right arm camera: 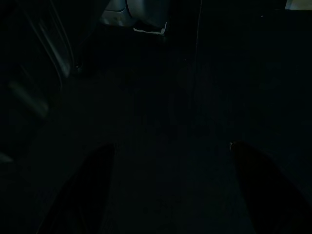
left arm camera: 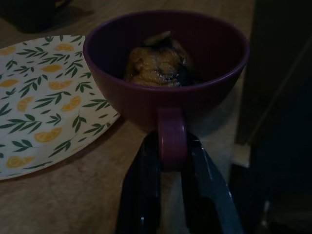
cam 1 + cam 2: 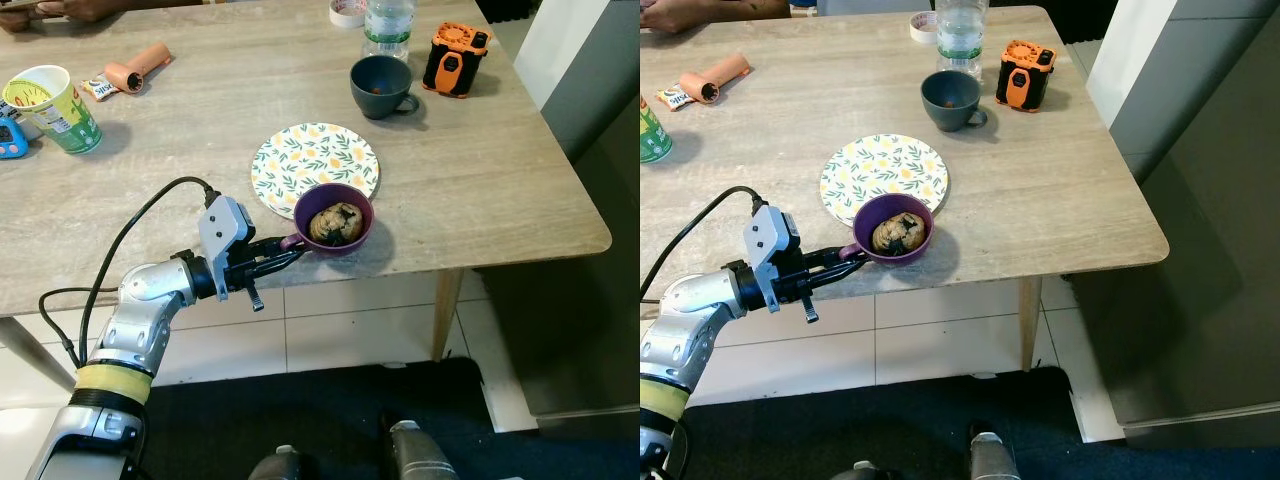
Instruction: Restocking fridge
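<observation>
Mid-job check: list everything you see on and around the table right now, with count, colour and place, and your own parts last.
Purple cup: one, holds browned food, at the table's near edge, beside the plate.
Floral plate: one, white with yellow and green print, mid-table.
Grey mug: one, dark grey, beyond the plate.
Water bottle: one, clear, far edge.
Tape roll: one, white, beside the bottle.
Orange device: one, orange and black, far right.
Paper cup: one, green and yellow, far left.
Pink tube: one, lying far left.
Table: one, light wood.
Person's hand: at the far left edge.
Left gripper: black fingers on either side of the cup's handle.
Right gripper: fingers apart, in the dark.
</observation>
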